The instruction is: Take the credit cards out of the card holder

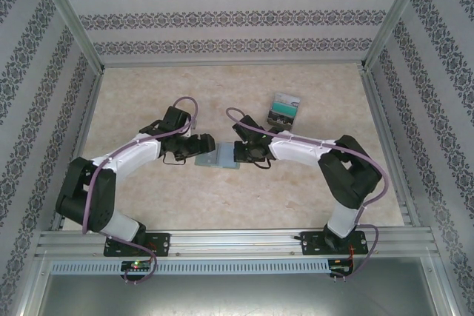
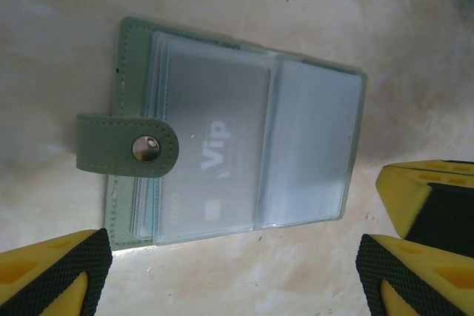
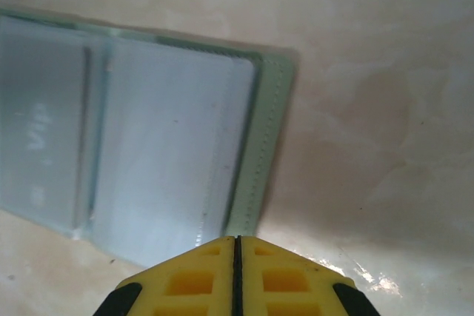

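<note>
The grey-green card holder (image 1: 217, 159) lies open on the table between my two grippers. In the left wrist view the card holder (image 2: 132, 42) shows its snap strap (image 2: 126, 143) and clear sleeves, with a pale card printed "Vip" (image 2: 215, 155) inside the top left sleeve. My left gripper (image 2: 233, 260) hovers open over the left part of the holder, nothing between its fingers. My right gripper (image 3: 237, 240) is shut, its tip at the holder's stitched green edge (image 3: 255, 175). A small teal-and-dark box lies on the table behind the right arm.
The beige marbled table (image 1: 148, 94) is walled in by patterned panels at the back and both sides. A metal rail (image 1: 237, 242) runs along the near edge. The right gripper's yellow tip (image 2: 426, 197) shows beside the holder in the left wrist view.
</note>
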Robot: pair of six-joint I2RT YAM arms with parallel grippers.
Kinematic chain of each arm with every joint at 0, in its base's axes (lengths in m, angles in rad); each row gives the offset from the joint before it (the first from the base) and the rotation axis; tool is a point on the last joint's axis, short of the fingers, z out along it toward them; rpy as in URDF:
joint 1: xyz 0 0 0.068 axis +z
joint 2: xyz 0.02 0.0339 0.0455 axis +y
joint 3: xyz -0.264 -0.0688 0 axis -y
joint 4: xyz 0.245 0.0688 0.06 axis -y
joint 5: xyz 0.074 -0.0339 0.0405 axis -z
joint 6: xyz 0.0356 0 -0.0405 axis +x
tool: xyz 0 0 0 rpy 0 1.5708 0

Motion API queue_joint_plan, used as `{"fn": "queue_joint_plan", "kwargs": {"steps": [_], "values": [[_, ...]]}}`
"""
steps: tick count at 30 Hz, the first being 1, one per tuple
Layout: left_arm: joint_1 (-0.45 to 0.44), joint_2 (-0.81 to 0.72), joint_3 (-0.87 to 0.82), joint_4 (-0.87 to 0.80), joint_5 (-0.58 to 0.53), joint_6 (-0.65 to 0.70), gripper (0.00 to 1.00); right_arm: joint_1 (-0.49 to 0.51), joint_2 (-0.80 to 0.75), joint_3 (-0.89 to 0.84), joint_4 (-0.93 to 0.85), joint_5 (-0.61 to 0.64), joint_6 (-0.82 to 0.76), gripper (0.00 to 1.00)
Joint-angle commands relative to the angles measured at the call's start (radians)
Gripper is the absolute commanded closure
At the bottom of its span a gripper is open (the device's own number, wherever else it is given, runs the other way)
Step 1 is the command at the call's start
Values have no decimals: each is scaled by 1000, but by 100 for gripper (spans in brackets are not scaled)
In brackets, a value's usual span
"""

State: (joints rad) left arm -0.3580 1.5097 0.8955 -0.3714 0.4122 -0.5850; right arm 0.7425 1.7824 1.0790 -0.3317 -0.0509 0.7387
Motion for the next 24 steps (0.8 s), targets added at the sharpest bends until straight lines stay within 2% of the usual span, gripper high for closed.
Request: {"fn": "queue_joint_plan", "kwargs": {"steps": [1,4,13,24], "values": [[3,24,2,43,36,-15,13,4,31,19,2,2,51,97],[-2,50,8,51,42,-21,13,-4,51,20,3,6,66,91],[-6,110,33,59,52,-21,13,-18,84,38,20,-4,68,85],[-11,171,60,78,64,-22,15,-29,114,52,20,-30,61,85]]}}
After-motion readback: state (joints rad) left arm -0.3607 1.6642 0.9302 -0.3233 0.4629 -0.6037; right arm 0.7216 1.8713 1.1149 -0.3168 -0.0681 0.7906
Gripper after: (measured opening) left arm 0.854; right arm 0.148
